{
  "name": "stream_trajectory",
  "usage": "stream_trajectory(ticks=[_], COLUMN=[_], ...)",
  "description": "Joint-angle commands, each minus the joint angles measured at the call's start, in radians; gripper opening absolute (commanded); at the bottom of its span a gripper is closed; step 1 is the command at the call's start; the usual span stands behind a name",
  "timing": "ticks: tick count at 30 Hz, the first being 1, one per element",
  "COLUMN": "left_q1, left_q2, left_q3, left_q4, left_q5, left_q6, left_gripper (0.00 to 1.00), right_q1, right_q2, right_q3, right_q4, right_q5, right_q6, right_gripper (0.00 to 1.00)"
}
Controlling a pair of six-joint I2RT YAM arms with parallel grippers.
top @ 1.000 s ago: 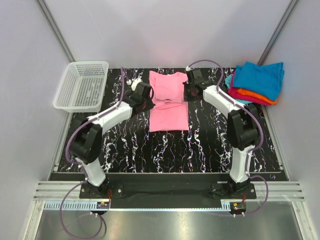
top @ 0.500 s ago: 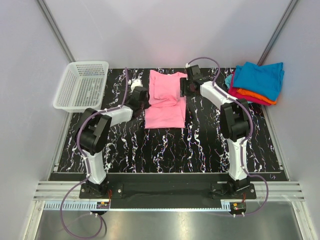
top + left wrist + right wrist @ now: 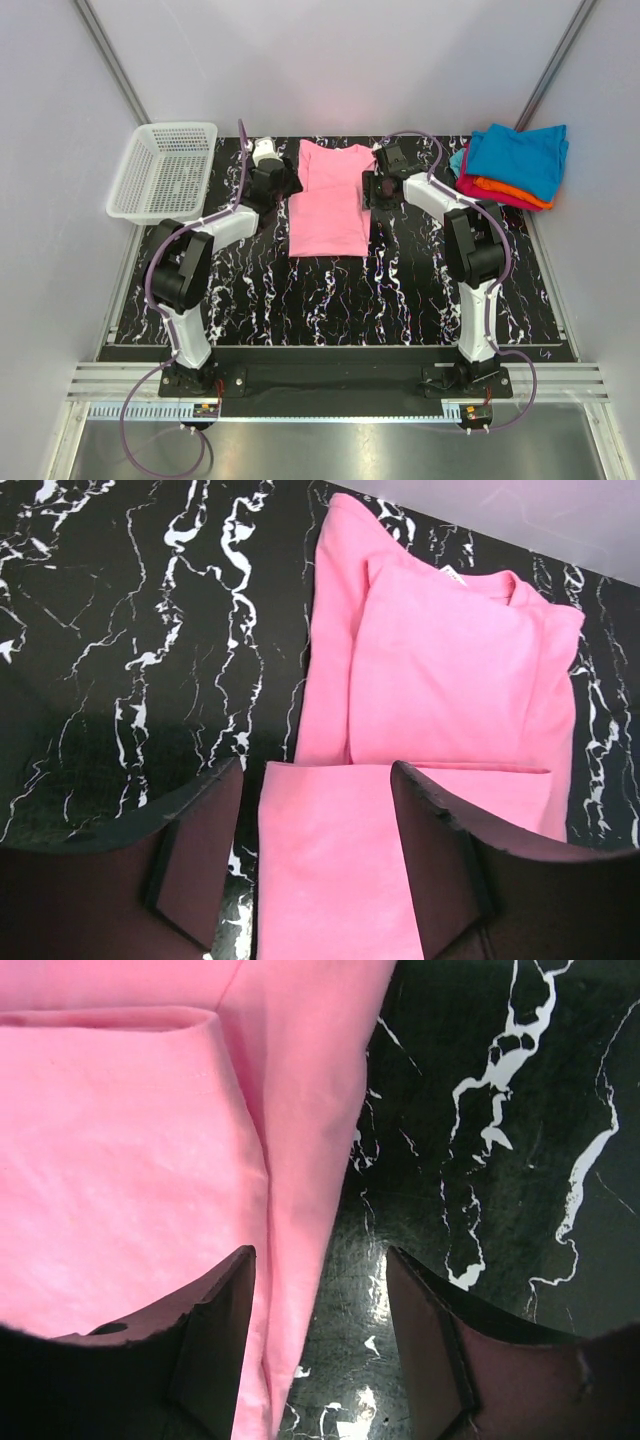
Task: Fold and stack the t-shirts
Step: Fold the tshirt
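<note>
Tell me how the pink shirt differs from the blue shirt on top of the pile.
The pink shirt lies alone on the table between the arms; the blue shirt tops a pile at the far right corner. The pink shirt is a long, partly folded strip; the blue shirt is a compact folded bundle. Both are cloth tees, and neither is held.

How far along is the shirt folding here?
Done: folded shirts stacked at far right, teal on top. In hand: the pink t-shirt lies partly folded, left gripper and right gripper open at its sides. Left: finish folding it and stack it.
</note>
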Motion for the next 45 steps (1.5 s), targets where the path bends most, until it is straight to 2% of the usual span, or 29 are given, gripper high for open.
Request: stream_trajectory(ticks=[1,8,17,24,27,28,31,36,37,38,39,45], left_q1=[0.006,0.006,0.006,0.009,0.015,0.016,0.019,0.021,0.021,0.021,0.021,0.021], left_q2=[-0.006,-0.054,-0.158,-0.227,-0.235,-0.237,-0.233,-0.224,-0.224,-0.224,-0.221,-0.211], left_q3=[0.049,0.008,-0.070,-0.101,-0.101,-0.101,-0.101,-0.102,-0.104,-0.104,-0.104,-0.101], left_q4=[0.026,-0.040,-0.092,-0.115,-0.129,-0.131,-0.137,-0.143,-0.144,-0.144,-0.149,-0.157], left_q5=[0.040,0.136,0.135,0.135,0.129,0.127,0.129,0.138,0.140,0.141,0.141,0.144], left_q6=[-0.012,-0.067,-0.081,-0.072,-0.066,-0.067,-0.069,-0.072,-0.072,-0.073,-0.075,-0.078], left_gripper=[0.66,0.66,0.67,0.67,0.67,0.67,0.67,0.67,0.67,0.67,0.67,0.67], right_q1=[0.000,-0.001,-0.003,-0.004,-0.004,-0.003,-0.004,-0.003,-0.003,-0.004,-0.003,-0.004], right_q2=[-0.044,0.057,0.236,0.301,0.312,0.312,0.306,0.276,0.266,0.258,0.250,0.161], right_q3=[0.013,0.170,0.405,0.474,0.488,0.490,0.490,0.479,0.473,0.468,0.464,0.390], right_q4=[0.061,0.062,-0.039,-0.062,-0.067,-0.068,-0.070,-0.073,-0.073,-0.073,-0.074,-0.059], right_q5=[-0.035,-0.050,-0.110,-0.130,-0.148,-0.151,-0.151,-0.138,-0.136,-0.138,-0.130,-0.089], right_q6=[0.005,-0.029,-0.052,-0.040,-0.029,-0.026,-0.020,-0.024,-0.026,-0.026,-0.024,-0.044], right_gripper=[0.61,0.61,0.60,0.57,0.49,0.39,0.29,0.20,0.16,0.06,0.02,0.00])
